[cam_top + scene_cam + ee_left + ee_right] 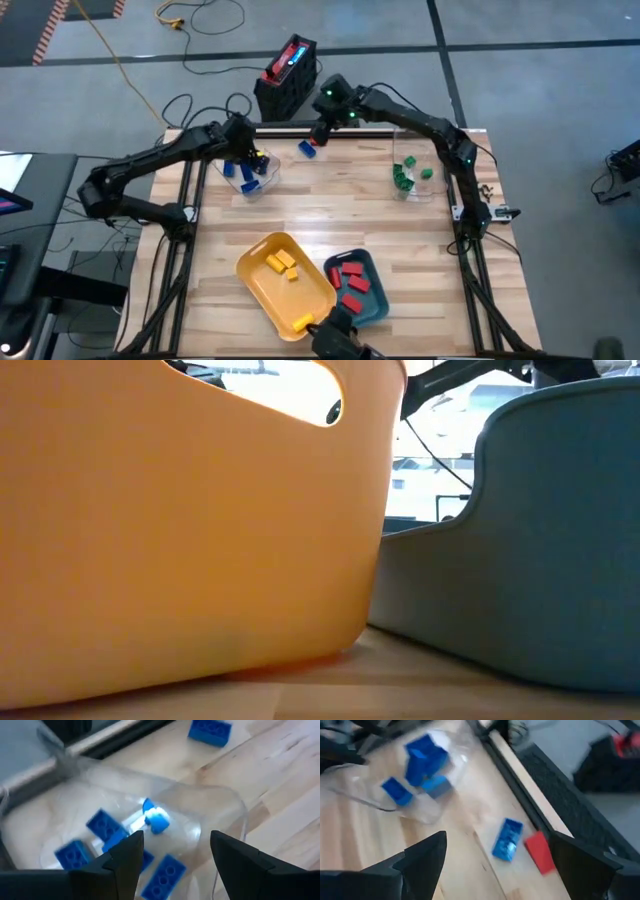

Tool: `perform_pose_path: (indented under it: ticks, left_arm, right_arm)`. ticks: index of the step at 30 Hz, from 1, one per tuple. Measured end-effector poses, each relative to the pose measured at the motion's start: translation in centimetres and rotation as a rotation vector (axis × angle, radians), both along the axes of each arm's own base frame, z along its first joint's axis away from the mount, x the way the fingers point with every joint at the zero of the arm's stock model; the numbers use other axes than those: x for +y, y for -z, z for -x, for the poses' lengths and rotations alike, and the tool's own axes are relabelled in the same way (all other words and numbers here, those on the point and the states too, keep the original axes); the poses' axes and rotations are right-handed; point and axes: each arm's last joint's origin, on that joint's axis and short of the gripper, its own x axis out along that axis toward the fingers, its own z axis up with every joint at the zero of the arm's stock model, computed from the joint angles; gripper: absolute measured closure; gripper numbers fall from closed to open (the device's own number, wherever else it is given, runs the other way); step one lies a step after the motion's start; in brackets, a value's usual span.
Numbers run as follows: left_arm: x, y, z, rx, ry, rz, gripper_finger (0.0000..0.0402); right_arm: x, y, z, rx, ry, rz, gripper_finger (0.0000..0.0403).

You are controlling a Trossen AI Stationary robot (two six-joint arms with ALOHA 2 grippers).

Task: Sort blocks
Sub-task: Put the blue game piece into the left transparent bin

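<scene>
1. Left gripper point(172, 855) hovers, jaws apart, over a clear container point(250, 175) of blue blocks point(102, 825).
2. Right gripper point(495, 857), jaws apart, hangs above a loose blue block point(507, 839) and red block point(540, 851) near the table's far edge.
3. In the low view, the yellow tray point(190, 530) and teal tray point(540, 530) hide nearly everything.

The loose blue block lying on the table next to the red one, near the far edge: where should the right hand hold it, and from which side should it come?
Probably from straight above. The blue block lies flat on the table, hollow side up, close beside the red block on one long side. The open right hand should close across its two long sides, though only one looks free.
</scene>
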Motion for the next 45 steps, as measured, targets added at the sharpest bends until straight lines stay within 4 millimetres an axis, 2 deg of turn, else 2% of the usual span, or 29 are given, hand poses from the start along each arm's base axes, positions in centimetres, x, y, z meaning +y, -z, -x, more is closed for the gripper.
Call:
perform_pose_path:
  ticks: [3,7,9,15,20,22,26,29,32,35,37,40,45]
  left_arm:
    - [-0.4,0.5,0.5,-0.022,-0.045,0.025,0.0178]
    - [-0.9,0.7,1.1,-0.041,-0.075,0.037,0.0178]
    - [-1.3,0.3,1.4,-0.058,-0.077,0.033,0.0178]
    - [-2.1,-1.1,2.5,-0.105,-0.103,-0.015,0.0178]
    - [-3.2,-2.1,3.7,-0.126,-0.113,-0.04,0.0178]
    - [-3.6,-2.4,4.0,-0.135,-0.11,-0.056,0.0178]
    - [-4.2,-2.7,4.2,-0.133,-0.098,-0.067,0.0178]
    - [-4.2,-2.6,4.1,-0.13,-0.097,-0.069,0.0178]
    - [-4.1,-2.5,3.9,-0.123,-0.097,-0.066,0.0178]
    - [-4.2,-2.5,3.9,-0.126,-0.09,-0.065,0.0178]
    - [-4.3,-2.5,3.8,-0.127,-0.086,-0.061,0.0178]
    - [-4.4,-2.5,3.7,-0.129,-0.083,-0.059,0.0178]
    - [-4.4,-2.5,3.7,-0.128,-0.081,-0.061,0.0178]
  right_arm:
    - [0.0,0.4,-0.6,-0.041,-0.068,-0.006,0.0037]
    - [0.7,2.8,-1.7,0.021,-0.072,-0.087,0.0037]
    - [1.6,3.4,-2.3,0.039,-0.094,-0.098,0.0037]
    - [5.1,2.7,-4.4,-0.022,-0.155,-0.09,0.0037]
    - [6.3,4.7,-5.6,-0.03,-0.117,-0.089,0.0047]
    - [6.3,5.6,-5.3,-0.062,-0.087,-0.106,0.0058]
    - [7.0,7.6,-3.5,-0.056,-0.065,-0.126,0.0085]
    - [7.5,7.7,-1.8,-0.126,-0.041,-0.11,0.0098]
    - [6.8,8.0,-0.6,-0.223,0.009,-0.068,0.0101]
    - [5.8,9.3,0.4,-0.205,0.084,-0.063,0.0101]
    - [5.4,10.2,0.6,-0.177,0.121,-0.088,0.0101]
    - [5.9,10.7,0.4,-0.158,0.135,-0.108,0.0101]
    - [7.1,10.5,-0.6,-0.188,0.121,-0.056,0.0101]
